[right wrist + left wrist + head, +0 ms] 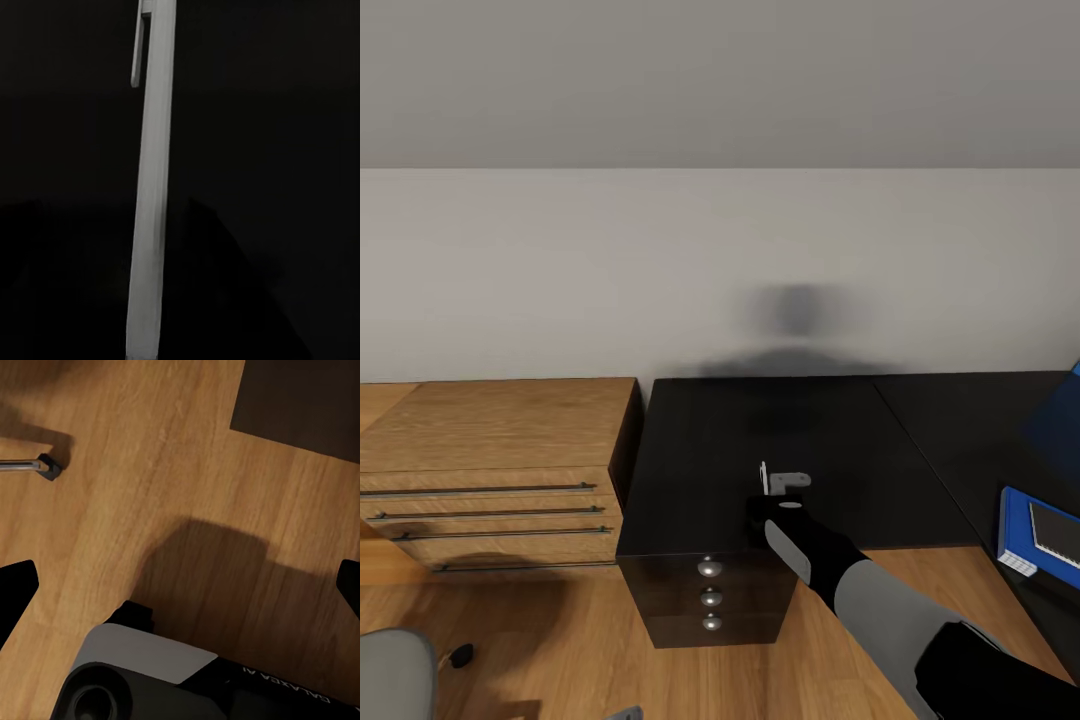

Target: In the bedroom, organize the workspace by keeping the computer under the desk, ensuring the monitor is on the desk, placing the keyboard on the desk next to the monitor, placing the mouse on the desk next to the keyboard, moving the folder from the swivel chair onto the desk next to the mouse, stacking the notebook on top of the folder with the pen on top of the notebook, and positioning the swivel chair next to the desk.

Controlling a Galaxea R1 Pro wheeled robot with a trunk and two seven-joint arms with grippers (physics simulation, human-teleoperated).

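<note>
The slim white pen [763, 478] is at the front of the black desk [700, 450], above the drawer unit [710, 595] with three silver knobs. My right gripper [778, 484] reaches in from the lower right and is open around the pen. Up close, the pen [154, 187] runs the length of the right wrist view with dark fingers apart on either side of it. The blue folder [1015, 540] lies on the desk's right wing with the dark notebook [1057, 535] on it. A grey corner of the swivel chair [395, 675] shows at the lower left. My left gripper [180, 585] hangs open over the wooden floor.
A light wooden chest [490, 470] with bar handles stands against the desk's left side. A chair caster [460, 655] rests on the floor; a chair leg and caster [37, 465] lie near the left gripper. A blue shape [1065, 415] sits at the right edge.
</note>
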